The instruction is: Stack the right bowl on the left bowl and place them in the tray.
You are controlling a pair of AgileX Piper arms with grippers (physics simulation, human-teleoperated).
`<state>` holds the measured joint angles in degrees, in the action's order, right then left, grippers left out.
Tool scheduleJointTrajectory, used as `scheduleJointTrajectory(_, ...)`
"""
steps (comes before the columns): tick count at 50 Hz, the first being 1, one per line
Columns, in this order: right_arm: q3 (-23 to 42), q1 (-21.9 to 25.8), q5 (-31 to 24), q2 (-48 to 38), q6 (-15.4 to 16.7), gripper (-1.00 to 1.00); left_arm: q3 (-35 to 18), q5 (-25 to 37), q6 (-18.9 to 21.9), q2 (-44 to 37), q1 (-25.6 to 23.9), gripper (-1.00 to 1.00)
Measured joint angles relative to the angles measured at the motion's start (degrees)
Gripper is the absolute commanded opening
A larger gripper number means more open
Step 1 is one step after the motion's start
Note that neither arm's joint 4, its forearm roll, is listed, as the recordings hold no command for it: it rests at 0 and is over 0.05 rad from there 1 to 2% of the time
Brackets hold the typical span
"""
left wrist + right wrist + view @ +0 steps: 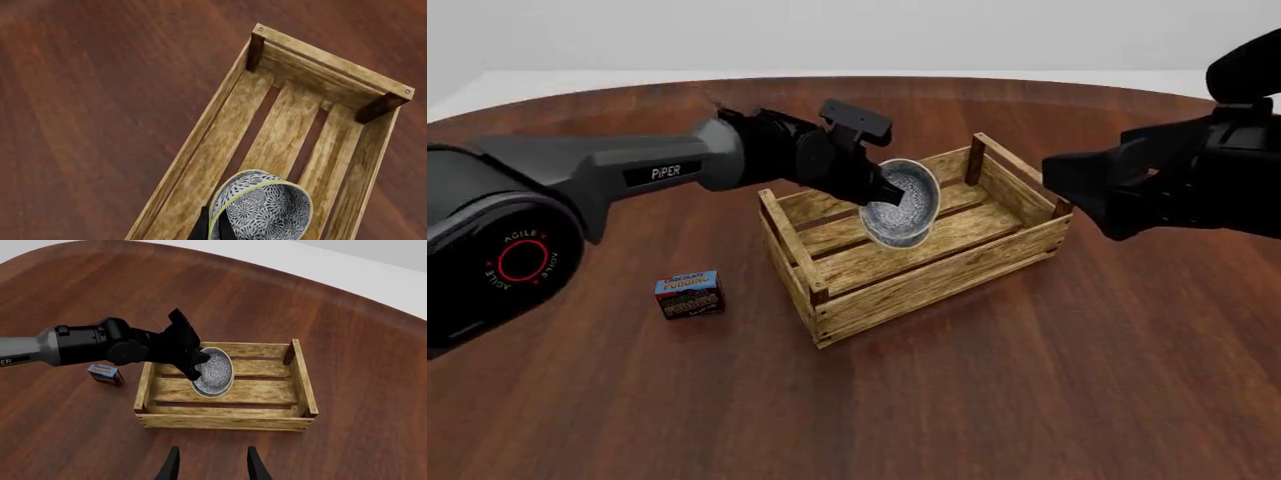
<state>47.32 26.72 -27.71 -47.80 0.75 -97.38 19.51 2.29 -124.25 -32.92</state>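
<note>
Two stacked bowls (905,203) clamped in left pincer (868,190), over tray (941,285).

The tray (924,262) stood mid-counter (1068,400); the stacked bowls (904,208) hung tilted above its inside, and a pudding box (689,294) lay to its left

rough slatted-wood tray (934,275), polished wooden table (1068,400)
</note>
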Motion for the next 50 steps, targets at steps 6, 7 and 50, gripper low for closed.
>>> scheduleJointTrajectory(6,0.0,0.0,0.0,0.0,0.0,1.0,-0.6,0.1,-0.6,-0.9,-0.2,-1.0)
scheduleJointTrajectory(7,0.0,0.0,0.0,0.0,0.0,1.0,-0.7,0.1,-0.7,-1.0,-0.2,-1.0)
scheduleJointTrajectory(50,0.0,-0.1,-0.1,0.3,-0.1,1.0,-3.0,0.4,-1.7,-4.4,0.3,1.0)
